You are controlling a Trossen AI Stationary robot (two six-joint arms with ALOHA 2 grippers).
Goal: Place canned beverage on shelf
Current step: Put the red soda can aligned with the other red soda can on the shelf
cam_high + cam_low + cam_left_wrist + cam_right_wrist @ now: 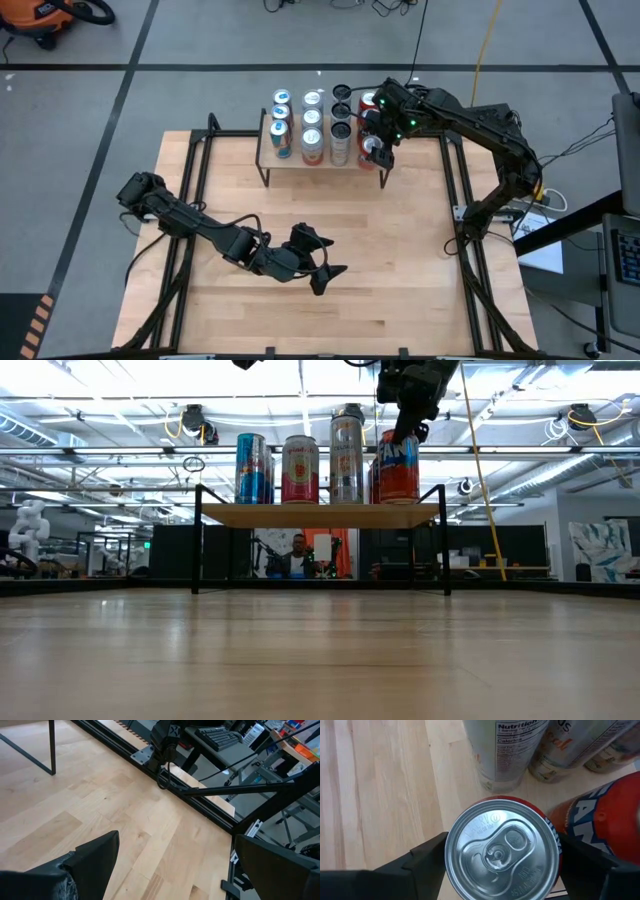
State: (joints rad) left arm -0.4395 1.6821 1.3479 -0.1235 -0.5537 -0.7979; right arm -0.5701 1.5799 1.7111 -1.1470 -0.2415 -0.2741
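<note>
a: where's the can, and why that end?

b: the shelf (pixel 268 150) is packed with cans across its other columns, so only its right end had room. my right gripper (pixel 374 141) hangs over it there, fingers either side of the red can (pixel 503 851). i think it stands on the shelf, fingers slack rather than clamped.

a: the other arm?

b: my left gripper (pixel 322 262) waits spread wide over the table, holding nothing.
</note>
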